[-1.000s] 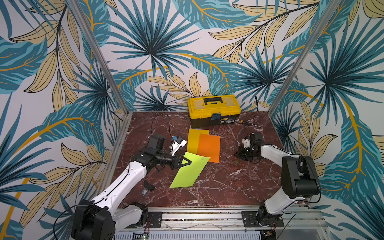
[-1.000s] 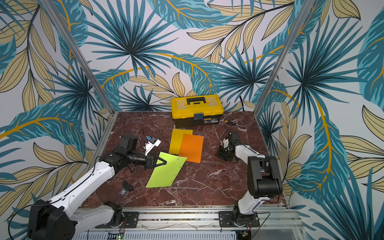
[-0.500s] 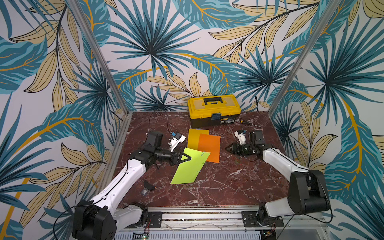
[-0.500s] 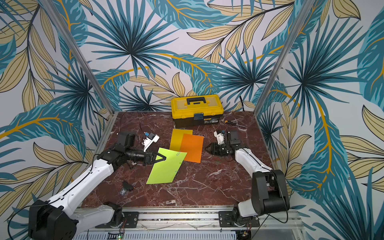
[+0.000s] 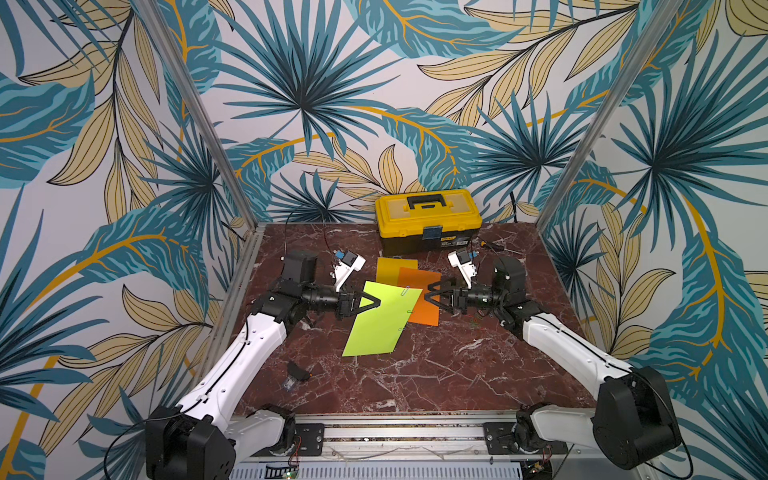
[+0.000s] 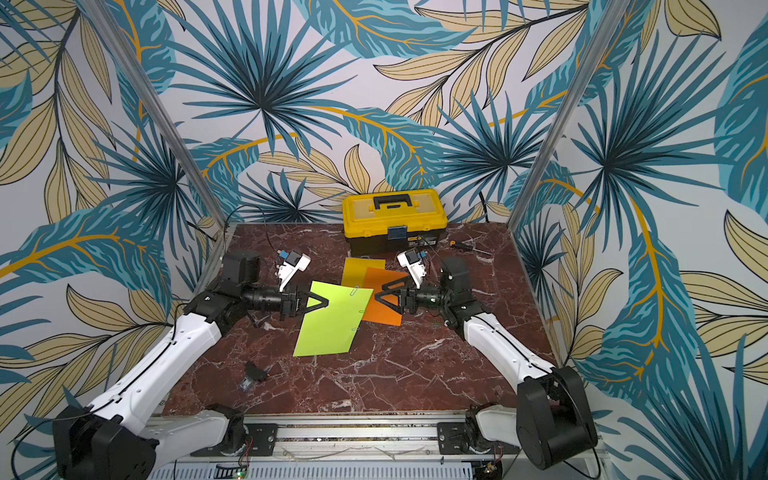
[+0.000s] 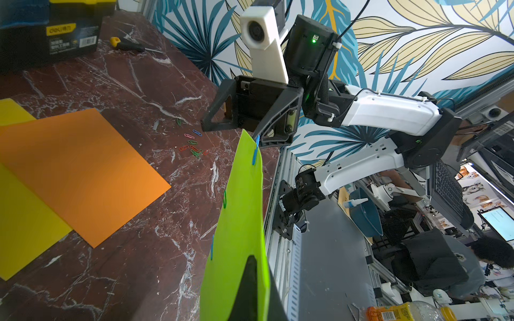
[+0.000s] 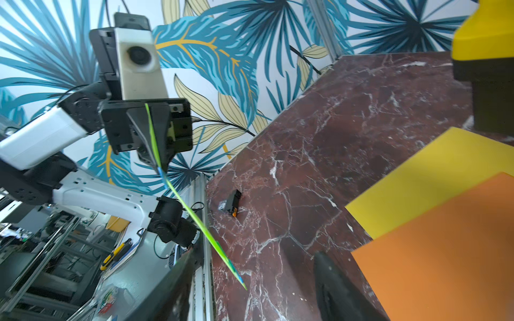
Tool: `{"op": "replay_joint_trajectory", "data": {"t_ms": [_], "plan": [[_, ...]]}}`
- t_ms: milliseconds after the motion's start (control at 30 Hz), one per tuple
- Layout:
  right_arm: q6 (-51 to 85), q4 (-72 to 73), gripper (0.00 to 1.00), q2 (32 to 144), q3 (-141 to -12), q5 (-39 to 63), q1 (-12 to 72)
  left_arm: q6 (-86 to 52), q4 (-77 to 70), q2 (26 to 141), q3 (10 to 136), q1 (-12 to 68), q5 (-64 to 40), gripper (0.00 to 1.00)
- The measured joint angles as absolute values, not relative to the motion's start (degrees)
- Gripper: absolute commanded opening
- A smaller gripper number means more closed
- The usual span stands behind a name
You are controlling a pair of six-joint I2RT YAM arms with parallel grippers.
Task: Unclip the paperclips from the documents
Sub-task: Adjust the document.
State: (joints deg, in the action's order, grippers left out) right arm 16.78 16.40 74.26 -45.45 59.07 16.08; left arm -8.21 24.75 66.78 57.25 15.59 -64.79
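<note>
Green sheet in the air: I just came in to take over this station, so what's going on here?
The left gripper is shut on one edge of the lime green sheet, holding it raised above the table. The right gripper, jaws open, faces the sheet's opposite edge, where a few paperclips are clipped on. A pile of loose paperclips lies on the table by the right arm. The orange sheet and yellow sheet lie flat behind.
</note>
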Motion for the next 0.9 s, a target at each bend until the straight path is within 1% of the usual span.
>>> {"op": "replay_joint_trajectory", "data": {"t_ms": [167, 333, 600, 667, 767, 900], "plan": [[18.5, 21.6, 0.72, 74.8, -45.6, 62.0, 18.0, -8.5, 24.7, 66.8, 57.6, 15.4, -65.9, 0.0], [19.8, 24.9, 0.7, 78.2, -46.7, 64.3, 20.1, -9.9, 23.3, 66.8, 57.9, 15.3, -66.7, 0.0], [27.2, 34.7, 0.55, 80.9, -46.8, 65.6, 21.8, -11.2, 21.6, 66.8, 58.0, 15.2, -67.2, 0.0], [28.9, 37.0, 0.5, 81.0, -46.8, 65.9, 21.9, -11.3, 21.5, 66.8, 58.0, 15.2, -67.2, 0.0], [30.6, 38.8, 0.42, 81.0, -46.9, 66.2, 22.3, -11.5, 21.1, 66.8, 58.0, 15.2, -67.3, 0.0], [31.8, 39.4, 0.34, 81.0, -47.0, 66.5, 22.7, -11.9, 20.4, 66.9, 58.0, 15.2, -67.4, 0.0]]}}
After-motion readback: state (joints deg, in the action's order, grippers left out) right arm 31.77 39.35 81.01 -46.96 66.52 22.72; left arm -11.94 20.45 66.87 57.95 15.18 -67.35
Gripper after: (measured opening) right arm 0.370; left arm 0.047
